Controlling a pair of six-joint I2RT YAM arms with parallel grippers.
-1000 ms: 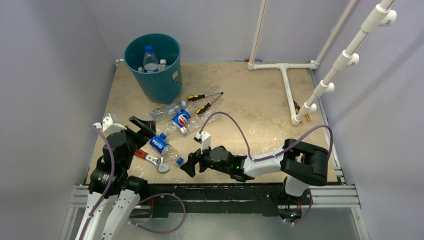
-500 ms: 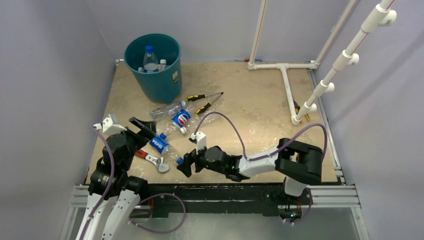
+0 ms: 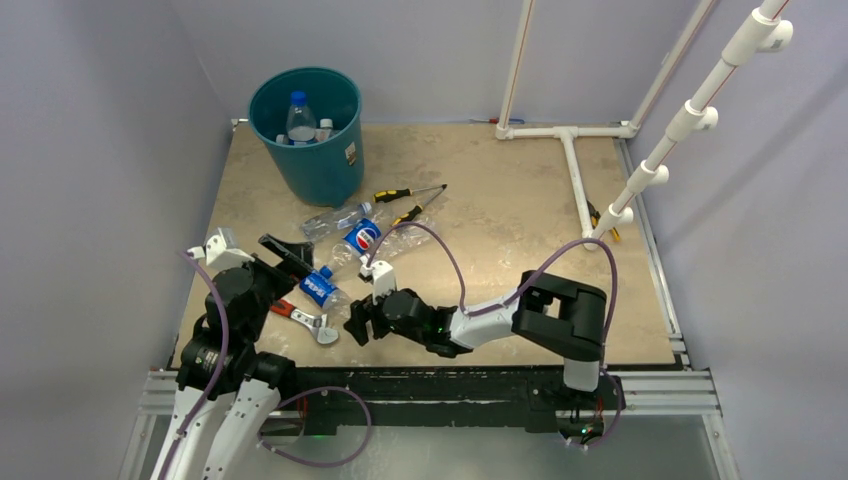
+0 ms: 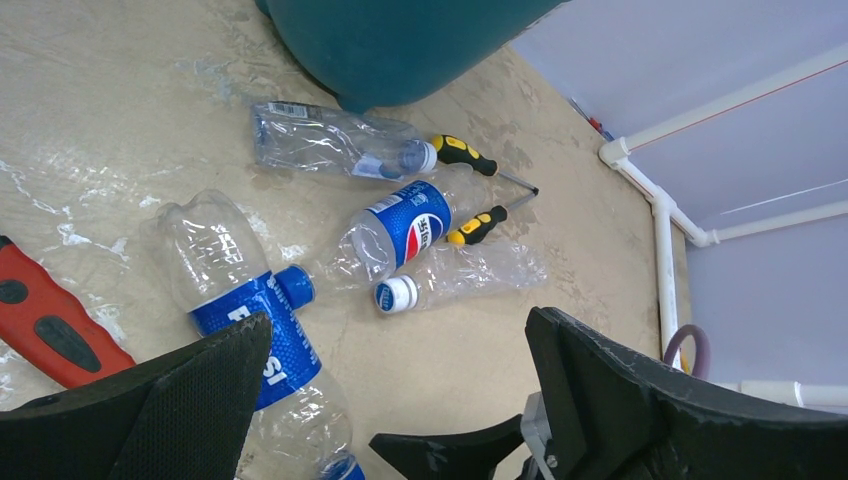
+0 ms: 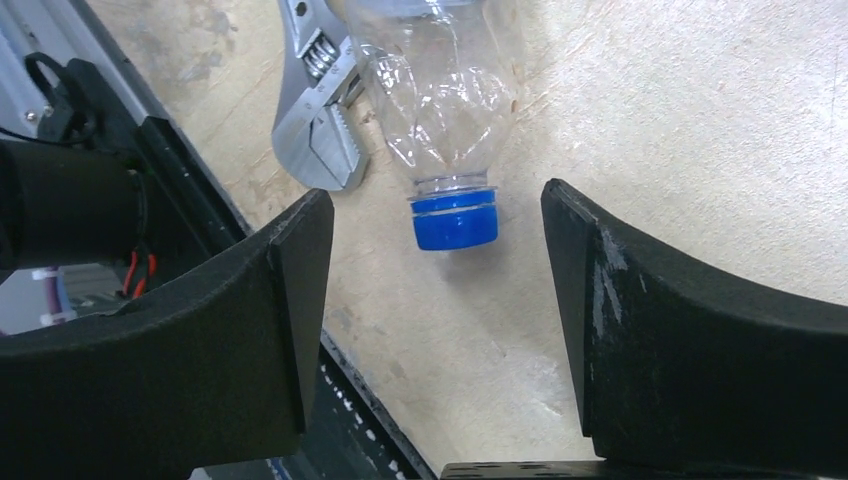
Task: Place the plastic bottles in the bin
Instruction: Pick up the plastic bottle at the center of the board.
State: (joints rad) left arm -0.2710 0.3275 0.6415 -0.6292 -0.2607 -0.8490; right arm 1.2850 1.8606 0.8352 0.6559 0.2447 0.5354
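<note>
Your R pincer [image 5: 437, 200] is wide, jaws either side of a blue cap [image 5: 455, 220], not touching it. That bottle [image 4: 255, 330] lies on the tabletop [image 4: 120, 90] beside the wrench [image 5: 320, 130]; its blue label shows "SI". L pincer [image 4: 400, 325] is wide and empty. The Pepsi bottle [image 4: 405, 225], logo readable, lies near the bin [image 3: 330, 165]. Other bottles [image 3: 300, 115] stand in the bin.

Beige table [image 3: 500, 200] with bin [image 3: 318, 160], bottles [image 3: 362, 238], screwdrivers [image 3: 410, 191], wrench [image 3: 318, 325], pipes [image 3: 572, 165].

A red-handled wrench [image 3: 310, 324] lies on the tabletop [image 3: 500, 200] just left of the right fingers [image 5: 230, 330], two yellow-and-black screwdrivers [image 3: 390, 194] well beyond them.
</note>
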